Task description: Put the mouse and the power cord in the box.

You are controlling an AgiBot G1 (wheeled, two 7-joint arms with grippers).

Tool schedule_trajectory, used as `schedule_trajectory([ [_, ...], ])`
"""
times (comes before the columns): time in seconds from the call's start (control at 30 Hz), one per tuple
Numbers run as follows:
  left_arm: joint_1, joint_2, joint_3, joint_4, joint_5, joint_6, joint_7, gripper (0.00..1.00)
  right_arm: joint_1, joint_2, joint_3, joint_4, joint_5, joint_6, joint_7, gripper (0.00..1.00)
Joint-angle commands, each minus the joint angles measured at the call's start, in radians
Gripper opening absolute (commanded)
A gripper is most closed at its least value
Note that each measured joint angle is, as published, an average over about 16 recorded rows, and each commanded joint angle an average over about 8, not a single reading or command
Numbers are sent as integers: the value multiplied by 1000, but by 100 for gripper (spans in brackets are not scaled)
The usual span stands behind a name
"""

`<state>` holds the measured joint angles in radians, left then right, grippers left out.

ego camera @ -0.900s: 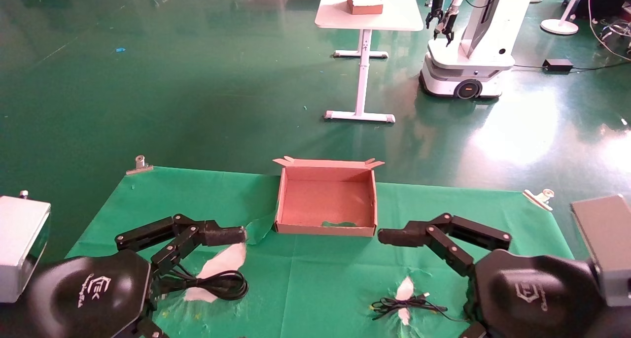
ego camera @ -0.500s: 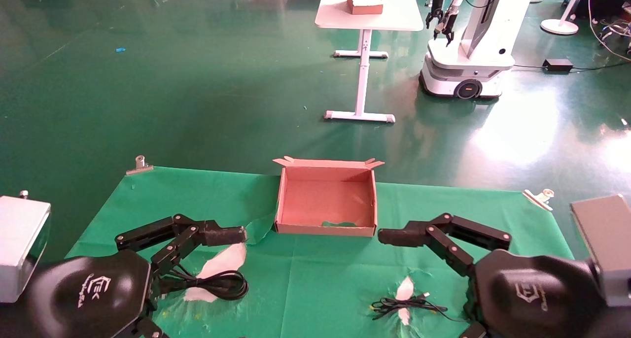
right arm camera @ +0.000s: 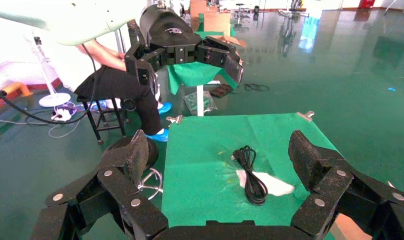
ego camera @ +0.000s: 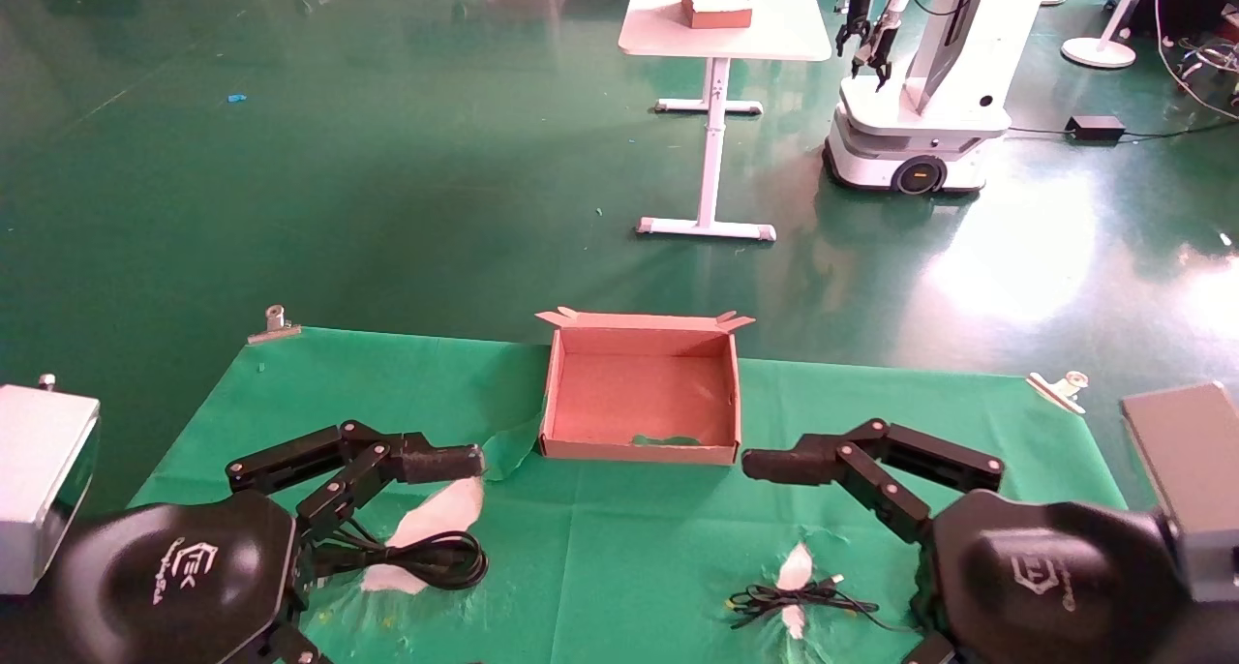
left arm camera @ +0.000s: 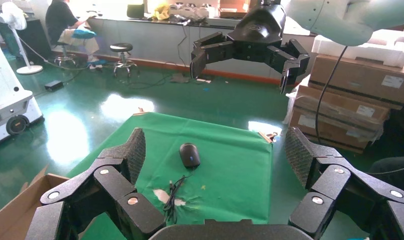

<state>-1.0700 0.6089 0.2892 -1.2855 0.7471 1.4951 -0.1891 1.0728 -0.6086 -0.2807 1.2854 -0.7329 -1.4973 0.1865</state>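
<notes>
Both grippers hover released above the green cloth (ego camera: pixel 629 548), fingers spread wide: the left gripper (left arm camera: pixel 217 165) over the cord (ego camera: pixel 426 554), the right gripper (right arm camera: pixel 217 155) near the mouse (left arm camera: pixel 189 154). The box (ego camera: pixel 641 446) sits open at the cloth's far middle, between them, with neither item inside.

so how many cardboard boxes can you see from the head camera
2. The box sits open on the green cloth, between the left gripper and the right gripper. A smaller box is on the white table across the room. Others may be out of frame.
</notes>
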Motion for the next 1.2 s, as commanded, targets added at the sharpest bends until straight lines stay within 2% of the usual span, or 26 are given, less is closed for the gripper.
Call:
schedule_trajectory([
  [0.03, -1, 1, -3, 1, -6, 1, 1, 100, 0, 0, 2, 1, 5, 0, 1, 100],
  [0.13, 10, -8, 15, -6, 32, 0, -1, 100, -1, 5, -5, 2, -15, -1, -3, 100],
  [0.23, 12, -25, 52, -26, 128, -7, -16, 100, 6, 23, -21, 19, -71, -7, -10, 100],
  [0.4, -63, -22, 156, -58, 410, -31, -81, 100, 63, 53, -81, 54, -247, -24, -17, 100],
  [0.53, -163, 30, 247, -65, 667, -44, -142, 100, 126, 48, -142, 62, -396, -31, -5, 100],
  [0.67, -230, 76, 309, -68, 843, -47, -196, 100, 163, 38, -182, 66, -486, -29, 17, 100],
  [0.83, -260, 95, 333, -69, 916, -42, -226, 100, 178, 33, -196, 67, -515, -31, 26, 100],
  [1.0, -265, 110, 339, -56, 932, -52, -199, 100, 180, 29, -196, 52, -503, -34, 15, 100],
  [1.2, -293, 206, 396, -34, 1148, -147, -212, 100, 189, 35, -200, 43, -492, -36, 5, 100],
])
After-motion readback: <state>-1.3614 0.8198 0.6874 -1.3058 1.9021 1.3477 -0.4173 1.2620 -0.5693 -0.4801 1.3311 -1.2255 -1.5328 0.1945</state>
